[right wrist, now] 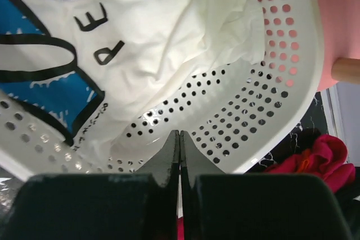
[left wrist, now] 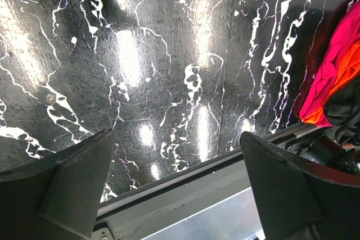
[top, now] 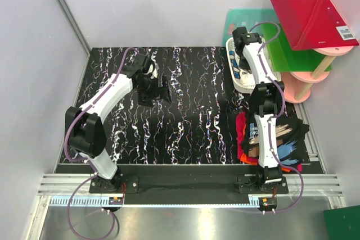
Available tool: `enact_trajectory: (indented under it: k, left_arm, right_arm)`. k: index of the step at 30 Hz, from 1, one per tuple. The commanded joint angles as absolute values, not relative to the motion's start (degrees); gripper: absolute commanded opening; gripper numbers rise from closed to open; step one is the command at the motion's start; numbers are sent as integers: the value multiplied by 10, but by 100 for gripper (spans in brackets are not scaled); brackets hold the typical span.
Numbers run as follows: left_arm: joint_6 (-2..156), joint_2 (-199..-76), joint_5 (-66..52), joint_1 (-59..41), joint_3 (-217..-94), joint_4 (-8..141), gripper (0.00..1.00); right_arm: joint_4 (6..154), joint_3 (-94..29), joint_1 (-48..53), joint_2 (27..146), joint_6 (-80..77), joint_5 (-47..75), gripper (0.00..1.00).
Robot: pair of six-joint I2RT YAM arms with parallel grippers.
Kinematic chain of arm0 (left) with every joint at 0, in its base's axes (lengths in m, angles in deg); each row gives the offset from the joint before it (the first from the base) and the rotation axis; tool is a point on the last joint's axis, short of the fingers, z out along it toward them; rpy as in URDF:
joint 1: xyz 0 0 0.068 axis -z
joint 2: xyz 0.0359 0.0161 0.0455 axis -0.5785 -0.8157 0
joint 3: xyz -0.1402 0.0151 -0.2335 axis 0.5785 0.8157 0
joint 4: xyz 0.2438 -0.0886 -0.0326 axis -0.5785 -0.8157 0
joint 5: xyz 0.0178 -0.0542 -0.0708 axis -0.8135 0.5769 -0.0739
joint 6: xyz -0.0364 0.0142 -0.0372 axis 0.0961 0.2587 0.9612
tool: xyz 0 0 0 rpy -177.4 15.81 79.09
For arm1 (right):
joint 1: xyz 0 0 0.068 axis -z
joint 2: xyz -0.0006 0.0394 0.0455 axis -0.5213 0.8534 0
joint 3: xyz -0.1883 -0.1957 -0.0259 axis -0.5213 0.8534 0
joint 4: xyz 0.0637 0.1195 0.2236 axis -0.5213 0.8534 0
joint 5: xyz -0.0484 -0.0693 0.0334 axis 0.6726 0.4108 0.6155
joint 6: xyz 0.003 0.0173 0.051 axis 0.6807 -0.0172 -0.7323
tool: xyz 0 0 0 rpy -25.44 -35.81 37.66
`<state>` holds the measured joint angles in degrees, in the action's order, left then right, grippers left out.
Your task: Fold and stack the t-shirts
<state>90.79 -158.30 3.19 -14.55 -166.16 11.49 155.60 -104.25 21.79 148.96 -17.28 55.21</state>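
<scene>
The left gripper is held spread wide, empty, over the marbled table — the right gripper is closed on the rim of the basket holding a white printed t-shirt.

white arm links, black joints, purple cables, black fingers

Black table veined white, white hole-dotted basket at far right corner, white tee printed blue with black letters, black tee streaked blue and white at near right edge, red tee, orange tee
</scene>
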Motion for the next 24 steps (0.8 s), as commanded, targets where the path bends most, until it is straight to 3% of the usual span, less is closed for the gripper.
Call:
enact_trajectory:
  k: [1, 7, 16, 24]
  left_arm:
    - [899, -1570, 40, -145, -1658, 124, 99]
    - [899, -1570, 38, -145, -1663, 120, 99]
    - [904, -1581, 46, -144, -1673, 120, 99]
    - [902, -1594, 54, -144, -1679, 123, 99]
  right_arm:
    - [1634, -1049, 217, 1480, -154, 522, 0]
    - [1629, -1041, 199, 1507, -123, 340, 0]
    - [1588, -1039, 100, 1475, -104, 225, 0]
    - [1567, -1074, 71, 1460, -98, 134, 0]
